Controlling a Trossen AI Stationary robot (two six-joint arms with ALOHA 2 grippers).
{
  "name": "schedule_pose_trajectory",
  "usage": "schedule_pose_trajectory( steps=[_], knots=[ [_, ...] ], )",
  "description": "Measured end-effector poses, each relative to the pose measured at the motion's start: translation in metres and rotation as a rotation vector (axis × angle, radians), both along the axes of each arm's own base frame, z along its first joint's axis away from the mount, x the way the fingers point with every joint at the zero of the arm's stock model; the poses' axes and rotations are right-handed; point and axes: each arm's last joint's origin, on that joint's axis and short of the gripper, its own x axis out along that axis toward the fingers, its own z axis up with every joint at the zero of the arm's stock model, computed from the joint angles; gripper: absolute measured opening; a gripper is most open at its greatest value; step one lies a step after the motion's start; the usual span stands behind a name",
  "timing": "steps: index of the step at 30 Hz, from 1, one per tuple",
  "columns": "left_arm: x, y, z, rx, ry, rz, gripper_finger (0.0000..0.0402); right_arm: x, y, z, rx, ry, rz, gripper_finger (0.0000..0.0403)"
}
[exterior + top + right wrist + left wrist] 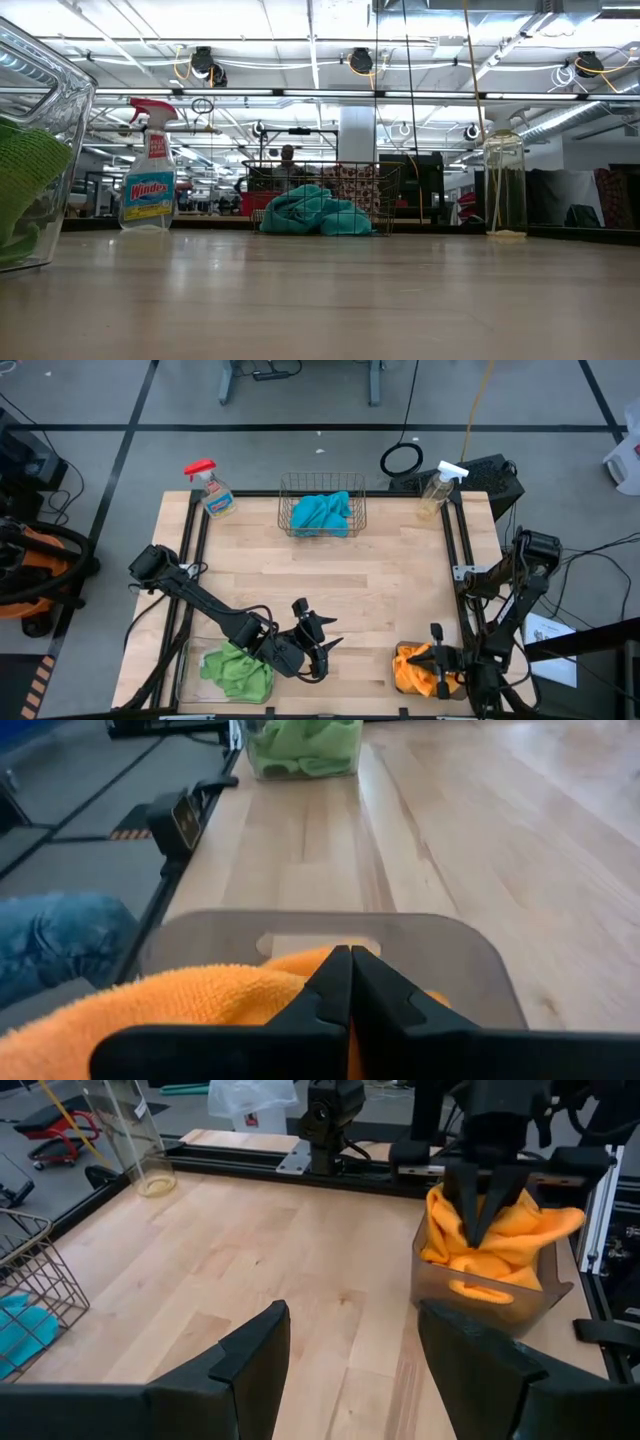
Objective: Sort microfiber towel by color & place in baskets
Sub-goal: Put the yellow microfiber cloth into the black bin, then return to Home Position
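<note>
A pale wooden table (pixel 380 590) seen from above, with goods at its edges and two dark arms reaching in from its left and right sides.

At the far left corner stands a clear spray bottle with a red trigger (pixel 210 490). Near the front left corner sits a clear plastic bin (pixel 190 670), its smooth wall rounded at the corner, holding bright green fuzzy towels (pixel 238 670) bunched in a loose heap with no clear long axis. Just beside the bin, on its right, the left gripper (pixel 318 645) hovers over bare wood, its two flat dark fingers spread apart and holding nothing.

At the middle of the far edge stands a copper-coloured wire mesh basket (pixel 322 505), rectangular, its long side running left to right. Teal-blue towels (pixel 322 515) lie crumpled inside it, the soft mound stretched along the basket's length.

At the far right corner stands a second spray bottle with a white trigger (pixel 438 490), filled with yellowish liquid.

Near the front right corner sits a dark grey translucent bin (pixel 490 1295) with a slot handle in its wall. Yellow-orange towels (pixel 505 1240) fill it in a plush, folded pile that rises above the rim. The right gripper (pixel 478 1215) points down into this pile, its fingertips pressed together; whether cloth is pinched between them cannot be told.
</note>
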Motion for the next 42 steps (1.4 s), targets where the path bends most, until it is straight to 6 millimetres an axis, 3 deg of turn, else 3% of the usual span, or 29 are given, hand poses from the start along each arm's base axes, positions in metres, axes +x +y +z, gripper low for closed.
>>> schedule_pose_trajectory(
  steps=[14,21,25,34,42],
  knots=[
    [0.001,0.002,0.000,0.008,0.002,0.009,0.0226,0.000,0.005,-0.029,-0.127,0.084,0.053,0.0000],
    [0.003,0.006,0.000,0.009,0.002,0.018,0.0226,0.002,0.004,-0.029,-0.135,0.099,0.058,0.0000],
    [0.003,0.006,0.000,0.010,0.001,0.018,0.0226,0.001,0.001,-0.018,-0.114,0.119,0.097,0.0000],
    [0.007,0.011,0.002,0.114,0.014,-0.021,0.0226,0.003,-0.010,0.031,-0.010,0.000,0.092,0.0000],
    [0.018,0.045,0.017,0.240,0.054,-0.122,0.0226,0.023,-0.054,0.092,-0.190,-0.147,0.071,0.0000]
  ],
)
